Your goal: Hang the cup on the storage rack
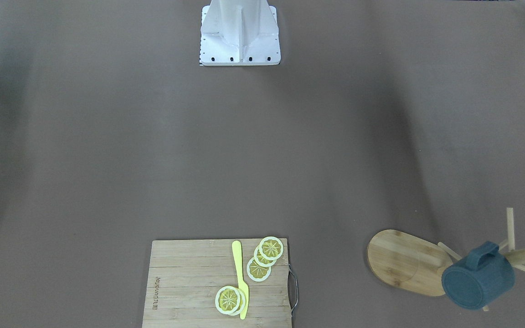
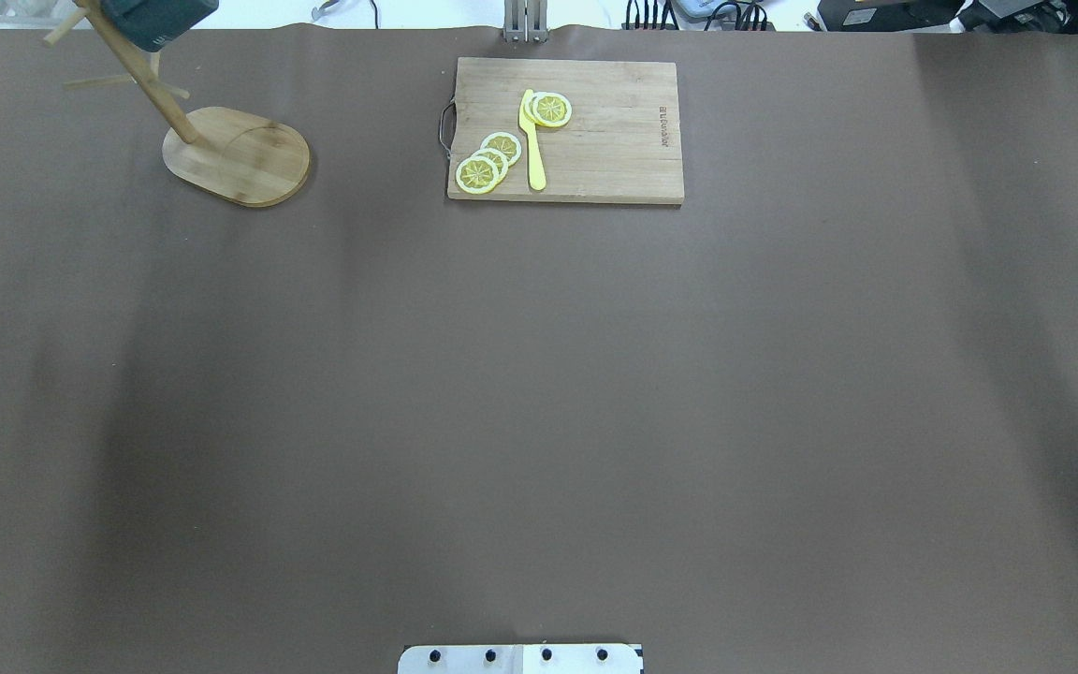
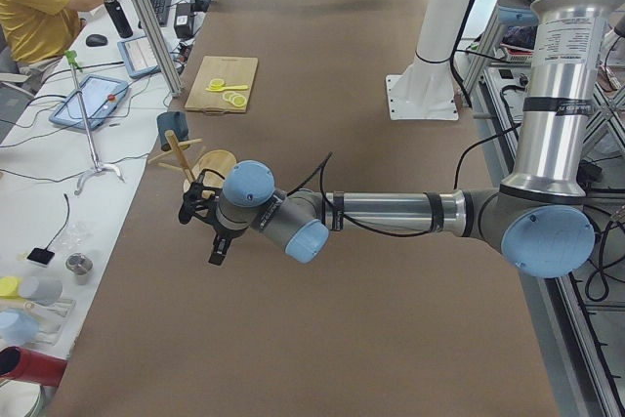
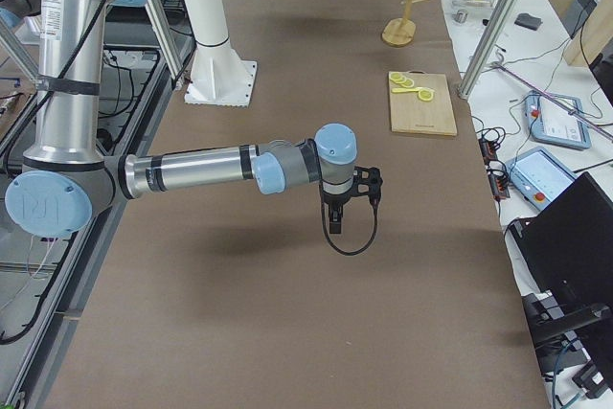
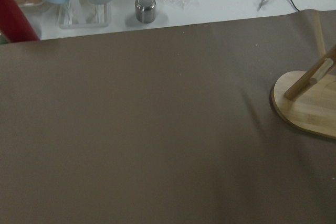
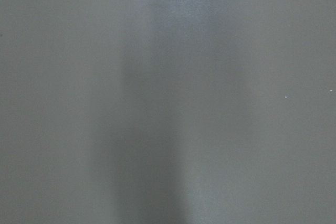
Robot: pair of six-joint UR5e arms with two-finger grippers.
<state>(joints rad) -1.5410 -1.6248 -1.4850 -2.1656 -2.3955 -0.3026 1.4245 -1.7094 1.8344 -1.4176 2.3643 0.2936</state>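
At the tabletop's (image 1: pixel 262 159) far left corner the cup (image 1: pixel 476 278) is hanging on the rack (image 1: pixel 399 259); I am judging the job done, only parking remaining. Jaws: I cannot tell.

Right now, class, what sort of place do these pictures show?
Probably a robotics lab: a robot arm, an operator near a tablet, and a cup on a mug tree.

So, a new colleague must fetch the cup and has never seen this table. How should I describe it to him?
Find the wooden cutting board with lemon slices at the table edge opposite the robot. Towards the robot's left stands the storage rack, a bamboo tree on an oval base. The cup is up on its pegs: slate-blue, the only non-wooden thing there.
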